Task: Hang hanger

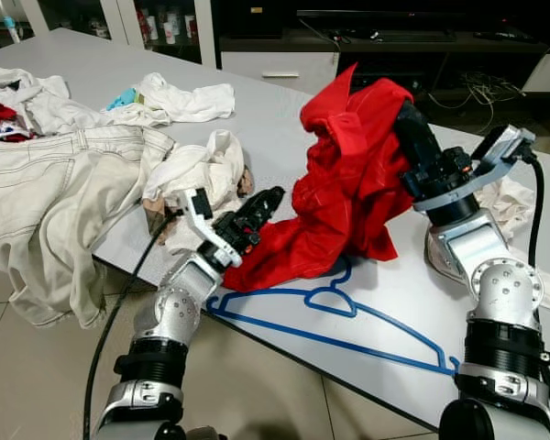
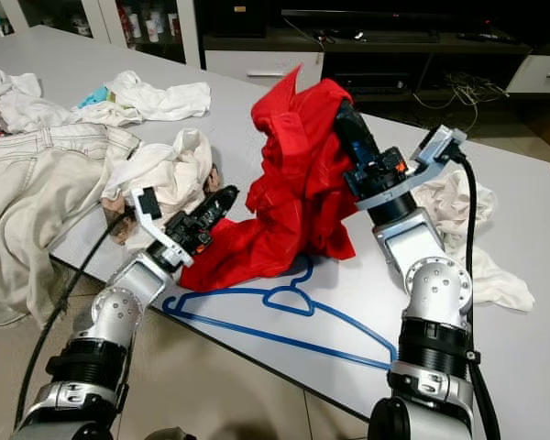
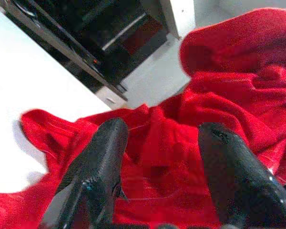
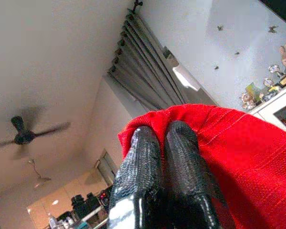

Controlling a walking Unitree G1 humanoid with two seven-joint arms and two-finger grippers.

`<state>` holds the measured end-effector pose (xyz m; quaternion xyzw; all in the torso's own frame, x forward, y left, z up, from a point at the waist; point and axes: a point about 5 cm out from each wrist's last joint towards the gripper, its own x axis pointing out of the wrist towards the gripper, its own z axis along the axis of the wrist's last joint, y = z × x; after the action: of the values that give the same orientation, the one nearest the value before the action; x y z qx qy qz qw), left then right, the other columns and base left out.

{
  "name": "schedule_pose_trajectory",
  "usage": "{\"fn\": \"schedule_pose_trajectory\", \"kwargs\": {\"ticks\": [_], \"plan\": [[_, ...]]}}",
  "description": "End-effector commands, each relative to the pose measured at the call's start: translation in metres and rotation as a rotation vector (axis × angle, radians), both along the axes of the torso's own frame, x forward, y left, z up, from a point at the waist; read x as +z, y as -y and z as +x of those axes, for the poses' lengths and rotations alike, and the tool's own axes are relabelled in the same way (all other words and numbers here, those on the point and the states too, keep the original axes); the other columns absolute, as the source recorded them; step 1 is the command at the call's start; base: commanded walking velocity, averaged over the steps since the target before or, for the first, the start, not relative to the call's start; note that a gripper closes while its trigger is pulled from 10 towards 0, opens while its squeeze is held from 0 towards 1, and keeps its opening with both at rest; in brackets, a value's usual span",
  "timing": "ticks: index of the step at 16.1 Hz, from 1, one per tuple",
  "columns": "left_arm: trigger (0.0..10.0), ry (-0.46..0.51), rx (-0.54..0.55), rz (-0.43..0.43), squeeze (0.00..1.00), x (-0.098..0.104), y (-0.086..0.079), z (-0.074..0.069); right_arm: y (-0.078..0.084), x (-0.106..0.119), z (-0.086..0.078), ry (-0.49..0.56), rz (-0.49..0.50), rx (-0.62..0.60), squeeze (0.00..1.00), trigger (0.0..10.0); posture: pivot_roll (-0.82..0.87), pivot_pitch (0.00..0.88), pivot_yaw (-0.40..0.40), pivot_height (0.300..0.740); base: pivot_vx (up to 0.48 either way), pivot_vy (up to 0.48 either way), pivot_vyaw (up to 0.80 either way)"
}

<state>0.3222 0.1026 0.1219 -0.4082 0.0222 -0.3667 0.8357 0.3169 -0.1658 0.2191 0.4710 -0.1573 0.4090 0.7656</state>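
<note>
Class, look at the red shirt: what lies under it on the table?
A blue hanger lies flat on the white table; the red shirt covers its hook end, so that tip is hidden.

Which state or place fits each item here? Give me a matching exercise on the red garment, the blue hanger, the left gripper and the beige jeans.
Items:
1. red garment
2. blue hanger
3. left gripper
4. beige jeans

States:
A. open, at the garment's lower edge
B. draped over the table's left edge
C. lifted by the shut right gripper
D. flat on the table near its front edge

Pairs: 1-C, 2-D, 3-A, 4-B
</note>
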Motion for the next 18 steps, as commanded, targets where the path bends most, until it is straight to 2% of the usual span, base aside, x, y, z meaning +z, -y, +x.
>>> {"fn": "schedule_pose_trajectory", "kwargs": {"ticks": [1, 6, 8, 17, 18], "plan": [[10.0, 0.011, -0.038, -0.012, 0.0, 0.005, 0.005, 0.0, -0.001, 0.009, -0.003, 0.041, 0.012, 0.006, 0.0, 0.0, -0.02, 0.0, -0.006, 0.74, 0.0, 0.0, 0.0], [10.0, -0.004, -0.138, -0.012, 0.0, 0.001, 0.016, -0.008, -0.003, 0.008, -0.004, 0.036, 0.02, 0.023, 0.0, 0.0, -0.02, 0.0, -0.006, 0.74, 0.0, 0.0, 0.0], [10.0, -0.021, -0.128, -0.002, 0.0, -0.004, 0.019, -0.007, -0.004, 0.008, -0.004, 0.038, 0.024, 0.029, 0.0, 0.0, -0.02, 0.0, -0.005, 0.74, 0.0, 0.0, 0.0], [10.0, -0.066, -0.129, -0.06, 0.0, -0.005, 0.031, -0.003, -0.006, 0.008, -0.007, 0.041, 0.029, 0.04, 0.0, 0.0, -0.03, 0.0, -0.003, 0.74, 0.0, 0.0, 0.0], [9.2, -0.065, -0.125, -0.067, 0.0, -0.004, 0.031, -0.002, -0.007, 0.008, -0.007, 0.041, 0.03, 0.041, 0.0, 0.0, -0.02, 0.0, -0.002, 0.74, 0.0, 0.0, 0.0]]}}
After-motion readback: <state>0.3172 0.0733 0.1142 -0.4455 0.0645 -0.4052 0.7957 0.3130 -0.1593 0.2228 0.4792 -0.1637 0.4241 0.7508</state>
